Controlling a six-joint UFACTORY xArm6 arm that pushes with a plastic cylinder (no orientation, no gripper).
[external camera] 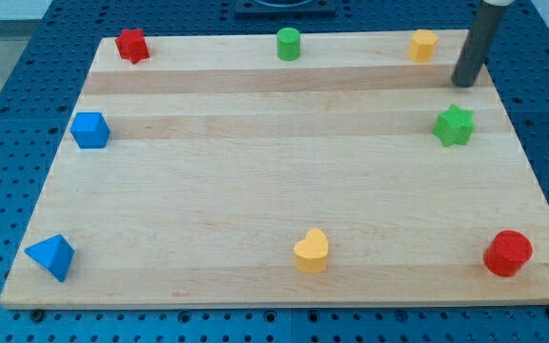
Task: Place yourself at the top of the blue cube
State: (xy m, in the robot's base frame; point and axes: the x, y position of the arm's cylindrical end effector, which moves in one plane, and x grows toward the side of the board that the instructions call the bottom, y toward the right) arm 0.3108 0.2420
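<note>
The blue cube [91, 130] sits near the left edge of the wooden board [274, 181], in the upper half. My tip [464, 84] is at the view's top right, far to the right of the cube. It stands just right of the yellow hexagonal block [423, 45] and above the green star block [454, 125]. It touches no block.
A red star block [132, 45] is at the top left. A green cylinder [288, 44] is at the top middle. A blue triangular block [51, 255] is at the bottom left. A yellow heart block [311, 252] is at the bottom middle. A red cylinder [508, 253] is at the bottom right.
</note>
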